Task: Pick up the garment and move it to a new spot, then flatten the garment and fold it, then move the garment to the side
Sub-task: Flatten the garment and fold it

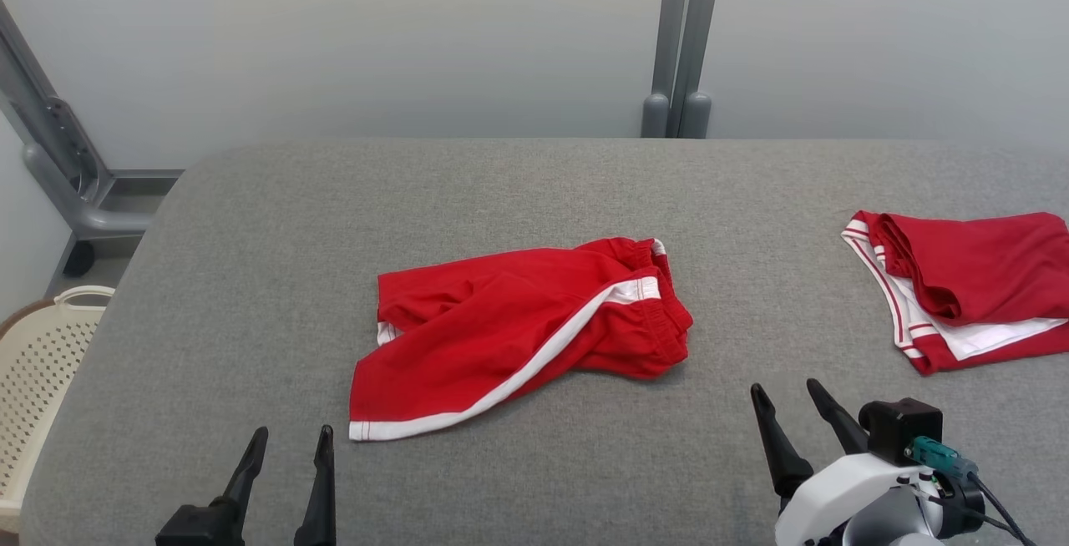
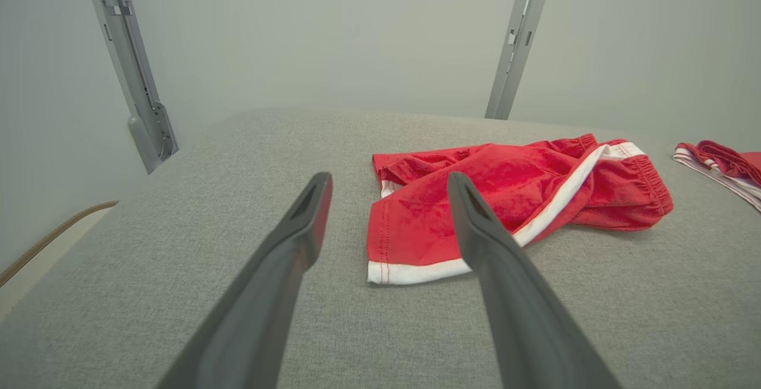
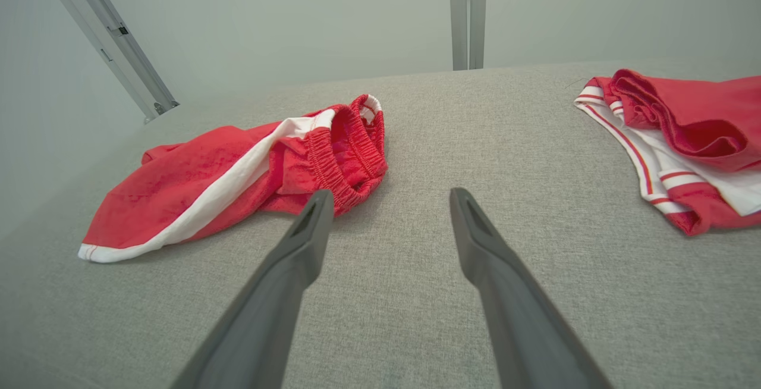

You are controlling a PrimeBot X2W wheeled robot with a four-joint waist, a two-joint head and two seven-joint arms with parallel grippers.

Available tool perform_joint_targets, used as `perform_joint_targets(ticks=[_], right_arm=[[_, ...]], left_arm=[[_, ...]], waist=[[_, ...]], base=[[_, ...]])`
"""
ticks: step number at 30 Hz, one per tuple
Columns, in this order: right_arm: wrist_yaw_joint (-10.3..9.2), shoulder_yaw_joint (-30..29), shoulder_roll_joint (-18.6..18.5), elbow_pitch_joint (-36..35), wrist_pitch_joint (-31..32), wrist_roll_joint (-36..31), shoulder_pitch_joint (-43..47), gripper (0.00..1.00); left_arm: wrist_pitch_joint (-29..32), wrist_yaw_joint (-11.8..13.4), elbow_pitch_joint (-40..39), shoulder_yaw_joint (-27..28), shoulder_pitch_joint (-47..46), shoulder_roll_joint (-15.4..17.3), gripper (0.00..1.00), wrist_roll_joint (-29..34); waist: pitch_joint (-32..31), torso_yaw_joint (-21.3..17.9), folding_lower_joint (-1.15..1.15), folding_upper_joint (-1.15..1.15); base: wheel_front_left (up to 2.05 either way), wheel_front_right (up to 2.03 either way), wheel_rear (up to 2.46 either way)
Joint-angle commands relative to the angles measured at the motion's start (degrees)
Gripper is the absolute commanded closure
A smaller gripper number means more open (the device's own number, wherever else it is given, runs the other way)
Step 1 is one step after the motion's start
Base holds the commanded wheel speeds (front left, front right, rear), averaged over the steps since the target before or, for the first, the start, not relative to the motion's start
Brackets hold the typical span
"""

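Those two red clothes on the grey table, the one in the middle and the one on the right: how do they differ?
The middle shorts lie loose and rumpled; the right garment is folded in layers. The middle shorts carry one broad white side stripe; the right garment shows a white layer and thin striped edging. Both are red and white, resting on the table.

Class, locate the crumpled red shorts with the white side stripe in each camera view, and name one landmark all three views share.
Head view: red shorts, centre of the picture.
Left wrist view: right of centre, white hem lowest.
Right wrist view: left of centre, waistband towards the middle.
Shared landmark: the second red-and-white garment, at each picture's right edge.
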Motion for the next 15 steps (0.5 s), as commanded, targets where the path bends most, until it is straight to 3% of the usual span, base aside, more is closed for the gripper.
perform_joint_targets(ticks=[1,9,15], right_arm=[[-0.05,0.27,-0.17,0.22,0.25,0.33,1.04,0.00],[-0.05,0.83,-0.17,-0.01,0.72,-0.11,1.45,0.00],[-0.05,0.83,-0.17,-0.44,0.83,-0.57,1.58,0.00]], left_arm=[[-0.16,-0.54,1.05,0.70,0.93,-0.60,0.00,0.19],[-0.17,-1.62,4.04,2.56,-0.66,-1.23,0.00,-0.39],[-0.17,-0.73,3.66,2.78,-0.85,-1.78,0.00,0.34]], waist=[[-0.25,0.03,0.00,0.00],[-0.55,-0.50,0.00,0.00],[-0.27,-0.82,0.00,0.00]], base=[[0.00,0.00,0.00],[0.00,0.00,0.00],[0.00,0.00,0.00]])
